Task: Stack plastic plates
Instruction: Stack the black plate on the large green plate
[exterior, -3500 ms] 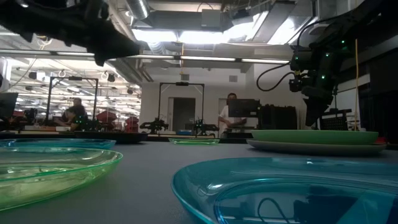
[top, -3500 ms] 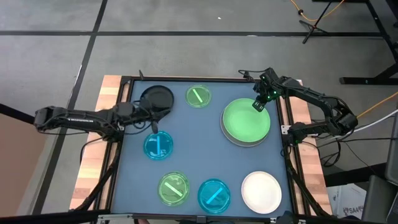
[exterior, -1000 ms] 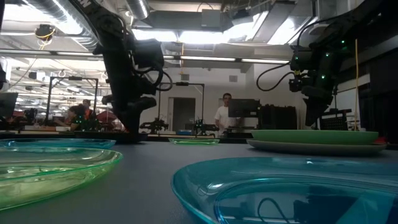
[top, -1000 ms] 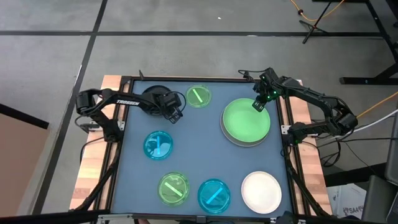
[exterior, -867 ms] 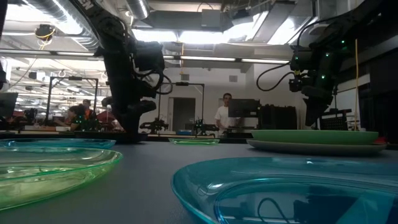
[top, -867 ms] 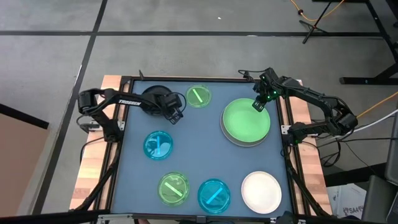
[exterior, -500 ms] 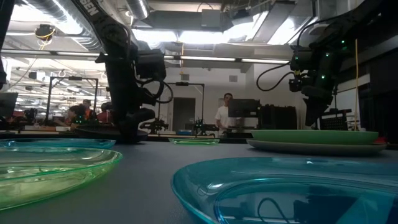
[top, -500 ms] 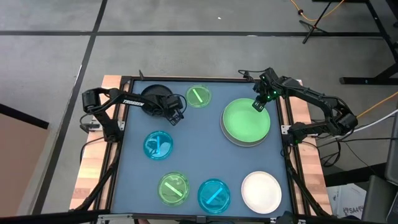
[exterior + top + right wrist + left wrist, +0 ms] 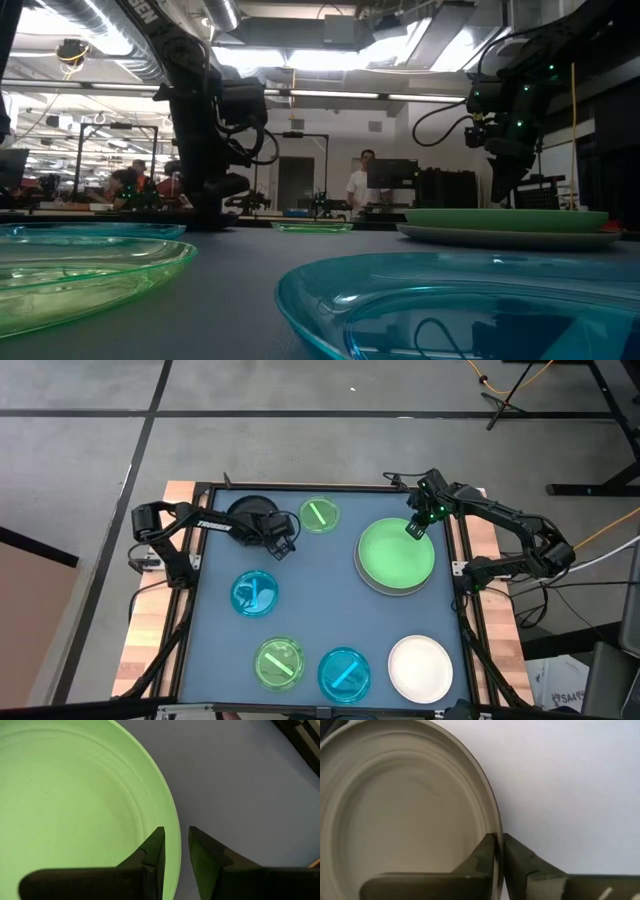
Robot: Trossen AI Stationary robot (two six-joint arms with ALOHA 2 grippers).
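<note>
The left end effector is at the far left of the surface. Its two fingers are squeezed on the right rim of the small black plate, one finger inside the rim and one outside. So the plate lies to the left of this end effector, and the left arm is the one nearest to it.

The right end effector is at the far right. Its fingers sit on either side of the far rim of the big light green plate, with a small gap showing, so I cannot tell if they really pinch it. That green plate lies in the big grey plate.

The other plates each lie alone: a small green plate at the far side, a small blue plate at the left, another green plate, another blue plate and a white plate at the near side. Nothing is in them.

I think the black plate has to be lifted and carried to the right, to the pile.
</note>
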